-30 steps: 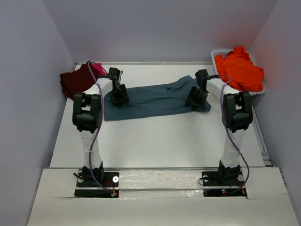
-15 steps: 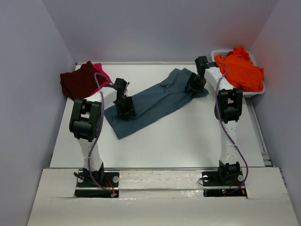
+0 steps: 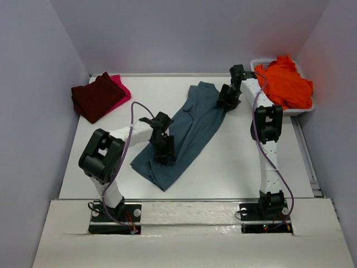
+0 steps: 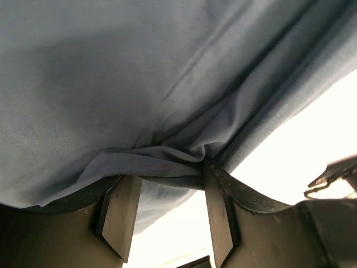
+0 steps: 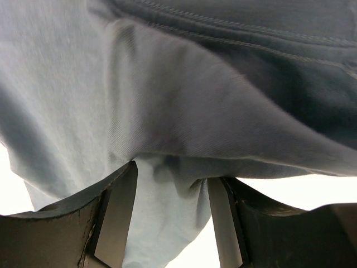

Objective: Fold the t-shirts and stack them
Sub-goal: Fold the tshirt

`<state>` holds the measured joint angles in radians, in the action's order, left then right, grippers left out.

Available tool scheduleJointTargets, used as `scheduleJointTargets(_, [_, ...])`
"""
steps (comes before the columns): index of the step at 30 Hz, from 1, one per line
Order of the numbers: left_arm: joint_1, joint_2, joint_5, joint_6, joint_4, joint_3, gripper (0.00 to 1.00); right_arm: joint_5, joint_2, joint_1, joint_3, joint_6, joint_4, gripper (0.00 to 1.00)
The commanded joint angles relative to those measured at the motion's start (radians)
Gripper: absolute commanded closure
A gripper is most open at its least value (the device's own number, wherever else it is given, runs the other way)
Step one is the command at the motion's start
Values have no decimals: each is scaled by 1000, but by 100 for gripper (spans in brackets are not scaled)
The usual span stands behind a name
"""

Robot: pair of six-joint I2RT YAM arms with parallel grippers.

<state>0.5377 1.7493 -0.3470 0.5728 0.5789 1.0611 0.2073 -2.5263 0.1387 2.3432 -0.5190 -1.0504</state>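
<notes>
**Plain Colours on a White Tabletop**

A plain slate teal-blue cloth t-shirt [image 3: 192,125], with no pattern, lies on the flat white table [image 3: 240,162] between the black left gripper [image 3: 165,157] and the black right gripper [image 3: 227,104]. Beyond the left gripper, to its left, is a dark maroon cloth t-shirt [image 3: 95,99], edged by a bright pink cloth t-shirt [image 3: 120,87]. Just right of the right gripper, a vivid orange cloth t-shirt [image 3: 285,82] fills a white plastic tub [image 3: 257,64].
</notes>
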Motion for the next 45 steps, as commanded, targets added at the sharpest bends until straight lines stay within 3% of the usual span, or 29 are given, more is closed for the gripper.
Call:
scheduleJointTargets(1, [56, -82, -20, 55, 15, -44, 42, 32, -42, 1, 33, 48, 32, 41])
scheduleJointTargets(19, [67, -215, 250, 96, 167, 91, 41, 89, 139, 1, -102, 83, 47, 36])
scheduleJointTargets(25, [79, -218, 258, 62, 159, 82, 42, 80, 205, 1, -165, 86, 41, 36])
scheduleJointTargets(37, [131, -81, 264, -116, 151, 341, 43, 147, 327, 10, -274, 43, 87, 37])
scheduleJointTargets(45, [183, 97, 208, -223, 148, 572, 43, 190, 276, 10, -320, 20, 165, 37])
